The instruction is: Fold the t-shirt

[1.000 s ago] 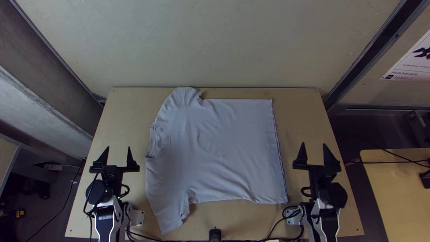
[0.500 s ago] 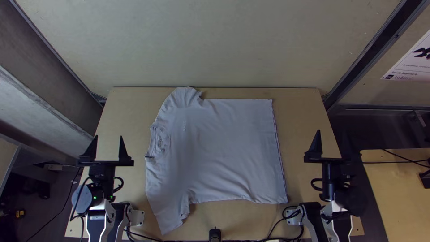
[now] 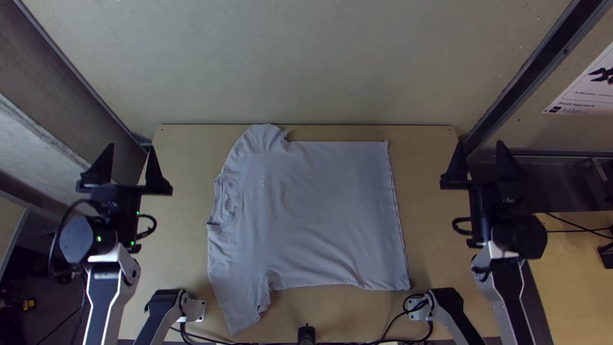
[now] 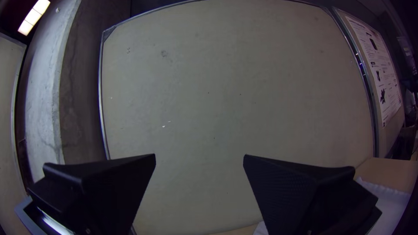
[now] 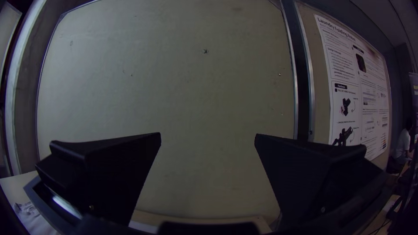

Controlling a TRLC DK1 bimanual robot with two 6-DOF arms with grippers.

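**T-shirt (image 3: 313,217) laid out flat on the table (image 3: 431,160)**

Top view: spread wide and unfolded, with light creases across the cloth. Collar (image 3: 227,201) at 9 o'clock, bottom hem (image 3: 397,217) at 3 o'clock; one sleeve (image 3: 264,138) out towards 11 o'clock, the other sleeve (image 3: 236,313) down at 7 o'clock, close to the table's near edge. Up at 10 o'clock from the shirt, the left gripper (image 3: 131,147), held over the table's side edge and released, fingers well apart and pointing to 12 o'clock. Up at 2 o'clock, the right gripper (image 3: 479,142), likewise released, also aimed at 12 o'clock. Well away from the cloth on both sides. Beyond the table at 12 o'clock, a plain board wall (image 3: 306,64); at 2 o'clock, a poster (image 3: 587,86).

Left wrist view: two black fingers (image 4: 287,191) parted wide, with the wall in the gap. Pale cloth of the t-shirt partly hidden behind one finger.

Right wrist view: again a broad gap between black fingers (image 5: 313,174), with the wall beyond. Past one finger, a small rumpled-looking bit of the t-shirt on the table.
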